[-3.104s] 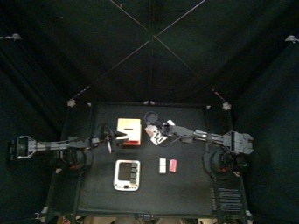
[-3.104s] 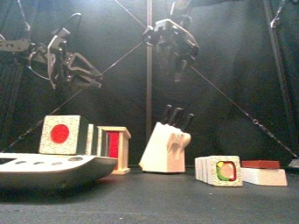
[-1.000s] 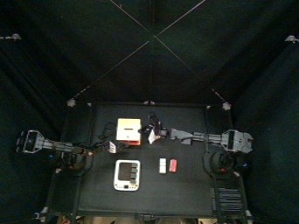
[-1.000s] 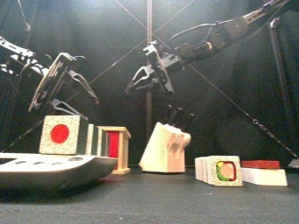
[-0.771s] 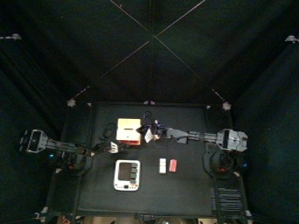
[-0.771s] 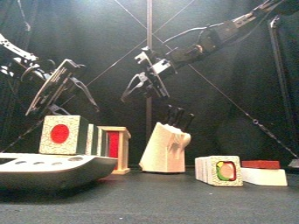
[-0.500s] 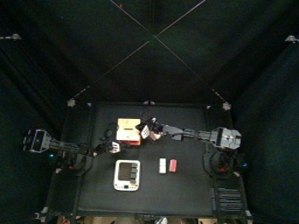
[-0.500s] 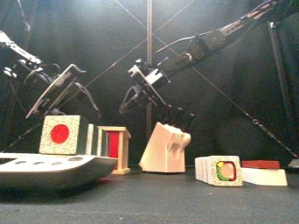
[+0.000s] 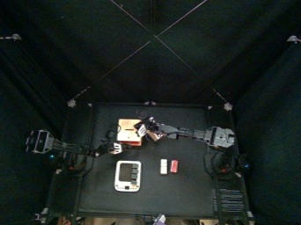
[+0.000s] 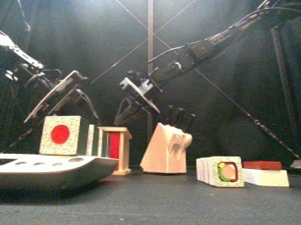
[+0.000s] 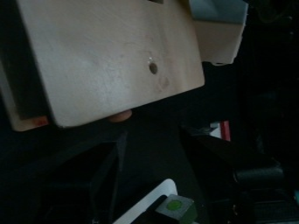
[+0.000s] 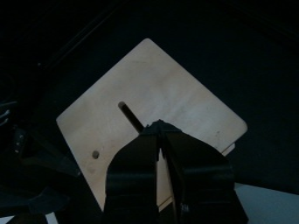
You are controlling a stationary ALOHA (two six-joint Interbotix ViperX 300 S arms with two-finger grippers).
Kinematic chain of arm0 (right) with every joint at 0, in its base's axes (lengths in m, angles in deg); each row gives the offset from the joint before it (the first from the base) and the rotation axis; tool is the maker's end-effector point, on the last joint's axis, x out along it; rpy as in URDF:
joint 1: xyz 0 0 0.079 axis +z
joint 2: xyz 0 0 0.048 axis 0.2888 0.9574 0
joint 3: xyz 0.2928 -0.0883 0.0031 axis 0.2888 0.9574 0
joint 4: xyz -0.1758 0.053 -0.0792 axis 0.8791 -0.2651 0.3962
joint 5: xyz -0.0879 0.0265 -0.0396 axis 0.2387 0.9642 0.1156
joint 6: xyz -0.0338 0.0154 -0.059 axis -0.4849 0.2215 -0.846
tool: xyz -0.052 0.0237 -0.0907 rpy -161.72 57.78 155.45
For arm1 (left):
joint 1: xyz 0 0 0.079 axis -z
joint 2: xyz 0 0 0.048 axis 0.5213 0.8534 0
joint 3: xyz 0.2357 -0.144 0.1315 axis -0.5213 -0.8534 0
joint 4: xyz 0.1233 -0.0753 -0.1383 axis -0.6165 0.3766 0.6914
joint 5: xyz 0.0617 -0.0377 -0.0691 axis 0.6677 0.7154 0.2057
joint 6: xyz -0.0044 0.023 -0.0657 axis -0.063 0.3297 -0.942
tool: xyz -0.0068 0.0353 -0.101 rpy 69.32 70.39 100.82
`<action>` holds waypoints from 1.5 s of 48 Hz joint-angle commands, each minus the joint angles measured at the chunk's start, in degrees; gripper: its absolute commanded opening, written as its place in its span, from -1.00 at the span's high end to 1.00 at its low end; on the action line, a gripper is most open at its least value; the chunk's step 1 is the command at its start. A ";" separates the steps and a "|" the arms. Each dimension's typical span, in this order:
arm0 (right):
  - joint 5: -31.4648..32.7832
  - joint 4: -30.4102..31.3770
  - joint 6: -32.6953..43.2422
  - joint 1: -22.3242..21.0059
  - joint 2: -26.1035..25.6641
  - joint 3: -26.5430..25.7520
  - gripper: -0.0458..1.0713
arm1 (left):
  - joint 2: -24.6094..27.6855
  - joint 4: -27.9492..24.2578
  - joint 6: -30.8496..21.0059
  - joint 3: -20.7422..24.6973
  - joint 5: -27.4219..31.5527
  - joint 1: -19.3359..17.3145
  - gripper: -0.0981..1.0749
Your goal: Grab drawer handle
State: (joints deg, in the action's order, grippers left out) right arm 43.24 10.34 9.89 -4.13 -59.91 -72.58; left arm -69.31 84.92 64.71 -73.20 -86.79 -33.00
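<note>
Drawer position: rear-left part of the counter, standing on the surface. In the front view it shows as a tan box with a red front, partly hidden behind the speckled white pieces on the white device.

Right pincer: the right arm reaches in from the right and across the middle, ending above the drawer's right part. The right wrist view shows the jaws nearly together, with only a thin gap between the tips, pointed at the pale wooden top panel of the drawer, close to a small dark slot in that panel. Whether the tips touch the wood, or clamp anything, cannot be told.

Left pincer: hangs above and left of the drawer in the front view, jaws spread wide apart, holding nothing. Its wrist view looks onto the same wooden panel.

Other items on the counter:
- knife block, just right of the drawer;
- flat white device, in front of the drawer;
- small red-and-white bar, right of the device.
</note>
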 commanded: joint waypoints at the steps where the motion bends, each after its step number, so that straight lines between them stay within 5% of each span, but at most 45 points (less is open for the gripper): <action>1: -0.18 0.00 0.00 -0.53 -0.97 -1.85 0.24 | 0.79 0.00 0.18 1.23 0.00 -1.32 -0.65; 26: 2.46 0.44 -0.09 -0.79 2.02 -3.34 0.24 | 6.24 0.44 0.09 3.87 1.05 -3.60 -0.65; 72: 5.54 0.35 -0.09 -0.35 3.34 -4.22 0.24 | 8.53 0.44 0.09 4.22 1.93 -6.50 -0.64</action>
State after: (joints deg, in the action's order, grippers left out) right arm 48.43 10.78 9.80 -4.31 -55.96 -76.27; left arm -60.70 85.45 64.71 -69.95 -84.68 -38.80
